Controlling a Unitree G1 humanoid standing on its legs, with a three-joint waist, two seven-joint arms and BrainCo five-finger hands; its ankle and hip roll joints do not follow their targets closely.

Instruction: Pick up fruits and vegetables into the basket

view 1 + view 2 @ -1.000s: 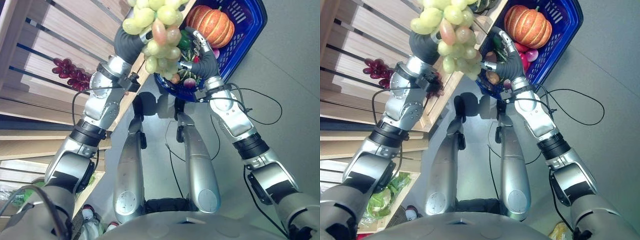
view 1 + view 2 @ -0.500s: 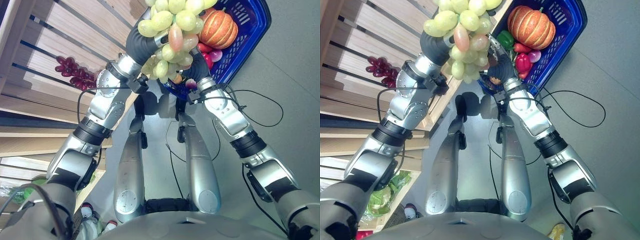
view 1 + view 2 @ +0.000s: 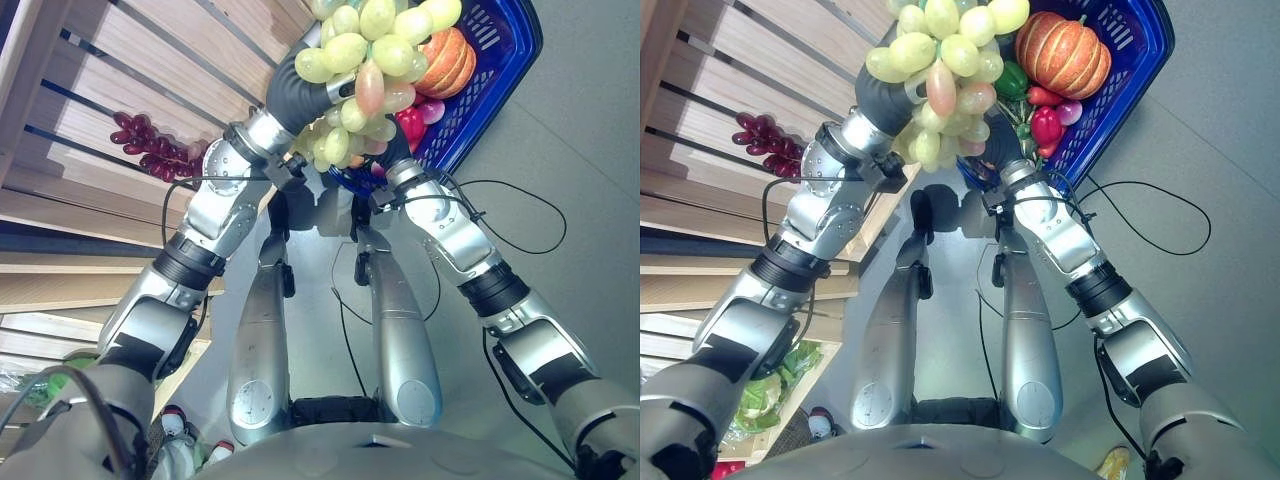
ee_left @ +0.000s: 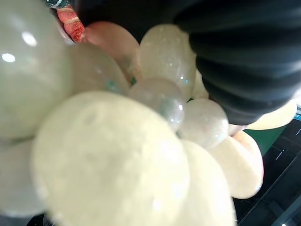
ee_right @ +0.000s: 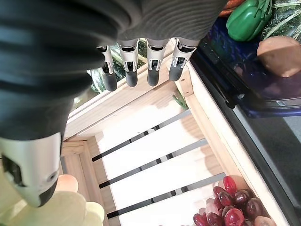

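Holding the green grapes (image 3: 940, 70) up near the head camera, the left hand (image 3: 883, 97) has its dark ribbed cover just behind the bunch; I cannot tell how its fingers sit, since the grapes hide them in both eye views and in the left wrist view the pale fruit presses right up against the cover. One grape in the bunch is pinkish (image 3: 369, 87). From my vantage the bunch hangs in front of the near rim of the blue basket (image 3: 1140, 60), overlapping it.

Basket contents I can read: an orange pumpkin (image 3: 1063, 52) toward the far side, a green pepper (image 3: 1012, 78) beside it, red items (image 3: 1045, 122) toward the near corner, and a brownish round piece (image 5: 284, 55) by the pepper in the right wrist view.

Right hand (image 5: 141, 66): fingers straight and relaxed, thumb apart, nothing in its grasp. In the eye views it is mostly behind the grapes, at the basket's near edge. Its fingertips hang over the light wooden slatted shelf (image 5: 155, 141) next to the basket wall.

A bunch of dark red grapes (image 3: 150, 150) lies on that slatted shelf, well apart from the basket, on the robot's left side. Leafy greens (image 3: 770, 395) sit on a lower shelf level.
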